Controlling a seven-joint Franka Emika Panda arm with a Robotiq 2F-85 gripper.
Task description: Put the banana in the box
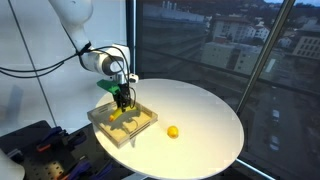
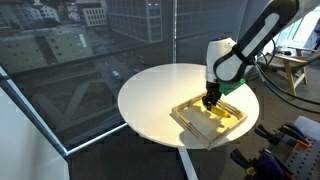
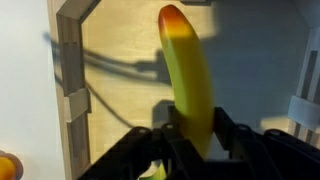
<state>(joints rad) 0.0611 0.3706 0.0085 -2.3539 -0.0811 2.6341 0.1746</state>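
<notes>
In an exterior view, the end effector [image 1: 122, 103] hangs low over the box [image 1: 105, 128], which sits by the edge of the round tabletop [image 1: 205, 110] on the side where the arm reaches in. A yellow streak under it, inside the box walls, is the banana [image 1: 117, 113]. A small round fruit [image 1: 173, 131] lies well apart, toward the tabletop's middle. Whether the banana touches the box floor cannot be told here. If it does not, a release would probably let it drop, bounce or roll against a low wall.

In the opposite exterior view, the end effector [image 2: 210, 101] stands over the part of the box [image 2: 188, 126] nearer the tabletop's middle. The banana is easy to pick out against the tan floor. A further descent risks pressing the banana into the floor or shoving the light box toward the nearby tabletop edge.

In the wrist view, the end effector [image 3: 192, 135] is closed around the middle of the banana [image 3: 190, 75]. Part of its length sticks out past the fingers over the box floor, beside a wall [image 3: 72, 100]. Held near its middle, it could still pivot or slip in the grip. The banana is smooth, bright yellow and gently curved, with an orange-red free tip. The small fruit [image 3: 8, 165] shows outside the wall.
</notes>
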